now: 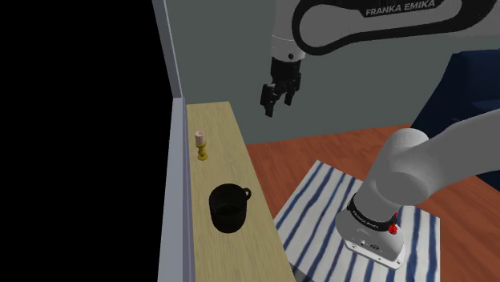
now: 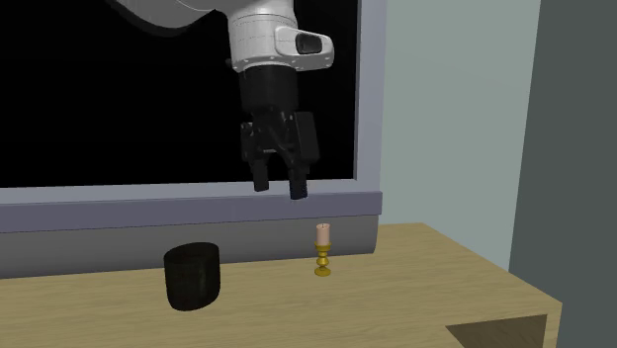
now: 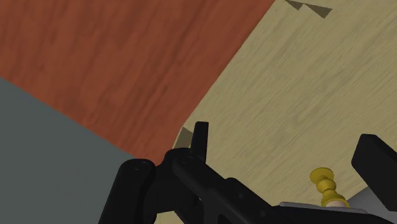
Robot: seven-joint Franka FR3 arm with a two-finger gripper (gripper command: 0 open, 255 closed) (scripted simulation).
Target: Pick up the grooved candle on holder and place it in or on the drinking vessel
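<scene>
Candle [image 1: 199, 141] on its golden holder stood upright at the shoulder view's left, on the pale worktop [image 1: 231, 156] close to the wall, and free of your hand. Further right in that view, and nearer the camera, sat the black cup [image 1: 228, 208], upright with its mouth open and well apart from the candle. Rightmost hung your hand [image 1: 277, 105], high above the worktop, its fingers spread apart with nothing between them. The second exterior view placed it above the candle and a little to that view's left, over the gap between cup and candle. You were, as I judged it, on the first step, the approach, with the grasp not yet begun. The next move called for bringing the hand squarely over the candle, setting the fingers either side of it, and lowering straight so the slim holder would not tip.
</scene>
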